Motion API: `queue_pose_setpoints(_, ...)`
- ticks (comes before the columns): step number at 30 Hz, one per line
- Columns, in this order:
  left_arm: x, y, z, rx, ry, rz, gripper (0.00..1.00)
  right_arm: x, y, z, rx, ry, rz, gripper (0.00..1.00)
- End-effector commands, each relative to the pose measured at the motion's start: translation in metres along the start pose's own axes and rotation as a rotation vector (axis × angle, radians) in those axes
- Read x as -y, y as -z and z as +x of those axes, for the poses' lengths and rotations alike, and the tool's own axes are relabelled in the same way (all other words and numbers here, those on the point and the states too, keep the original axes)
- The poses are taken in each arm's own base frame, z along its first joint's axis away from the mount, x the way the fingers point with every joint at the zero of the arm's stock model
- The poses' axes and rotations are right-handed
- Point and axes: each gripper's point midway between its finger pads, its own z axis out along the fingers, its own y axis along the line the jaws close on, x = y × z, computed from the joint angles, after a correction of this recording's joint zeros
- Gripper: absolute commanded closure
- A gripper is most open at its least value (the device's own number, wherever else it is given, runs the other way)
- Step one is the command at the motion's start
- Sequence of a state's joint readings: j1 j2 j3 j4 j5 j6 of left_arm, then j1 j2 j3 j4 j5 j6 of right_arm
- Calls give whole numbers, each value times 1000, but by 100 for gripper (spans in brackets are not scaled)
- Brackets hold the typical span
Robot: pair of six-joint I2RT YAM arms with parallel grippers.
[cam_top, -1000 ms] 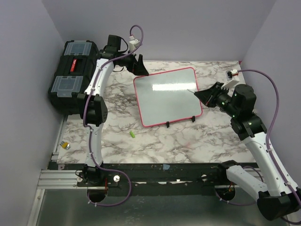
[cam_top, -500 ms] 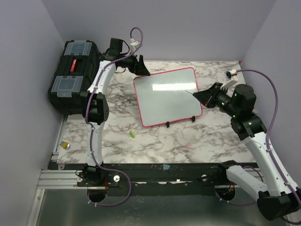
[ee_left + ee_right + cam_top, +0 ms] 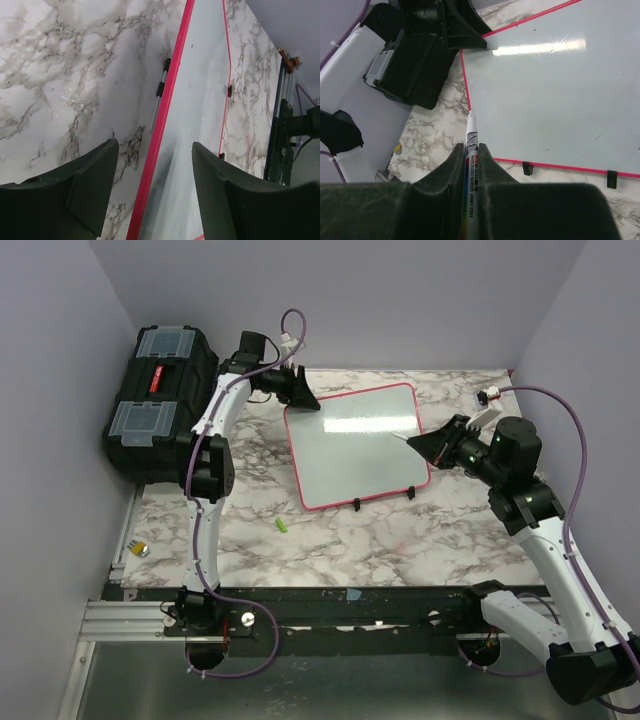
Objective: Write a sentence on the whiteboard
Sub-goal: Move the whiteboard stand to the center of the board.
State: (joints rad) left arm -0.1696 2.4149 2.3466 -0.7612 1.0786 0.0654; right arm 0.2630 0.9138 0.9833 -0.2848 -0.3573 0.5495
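Observation:
The whiteboard (image 3: 355, 445) stands propped at a tilt on the marble table, white with a red-pink frame. Its surface is blank apart from a few tiny specks; no green sentence shows on it. My left gripper (image 3: 303, 397) is open at the board's far-left corner. In the left wrist view its jaws (image 3: 155, 150) straddle the board's red edge (image 3: 165, 110) without closing on it. My right gripper (image 3: 428, 446) is shut on a white marker (image 3: 471, 131). It holds the marker over the board's right side, tip (image 3: 398, 437) pointing left across the board (image 3: 555, 90).
A black toolbox (image 3: 160, 400) with clear lid compartments stands at the far left. A small green cap (image 3: 282, 525) lies on the table in front of the board. A small yellow object (image 3: 140, 548) sits off the table's left edge. Two black clips (image 3: 357, 504) grip the board's near edge.
My left gripper has shifted slightly right and down onto the board's far-left corner. My right gripper has moved the marker a little further left over the board.

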Motion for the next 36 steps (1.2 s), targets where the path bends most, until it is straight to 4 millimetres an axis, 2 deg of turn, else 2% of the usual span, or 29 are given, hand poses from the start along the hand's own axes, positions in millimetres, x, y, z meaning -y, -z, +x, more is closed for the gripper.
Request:
queue_pose_setpoints(1, 11, -12, 15, -26, 36, 71, 39, -7, -3, 1, -10, 0, -39, 99)
queue_pose_setpoints(6, 17, -16, 21, -49, 25, 91, 42, -6, -2, 1, -2, -1, -34, 99)
queue_pose_setpoints(20, 51, -9, 7, -33, -104, 106, 76, -5, -2, 4, -6, -2, -35, 99)
queue_pose_setpoints(29, 73, -4, 0, -43, -202, 46, 99, -3, -3, 5, -11, 4, -27, 99)
queue_pose_setpoints(36, 81, 1, 2, -55, -252, -33, 100, -1, -1, 4, -7, 14, -13, 99)
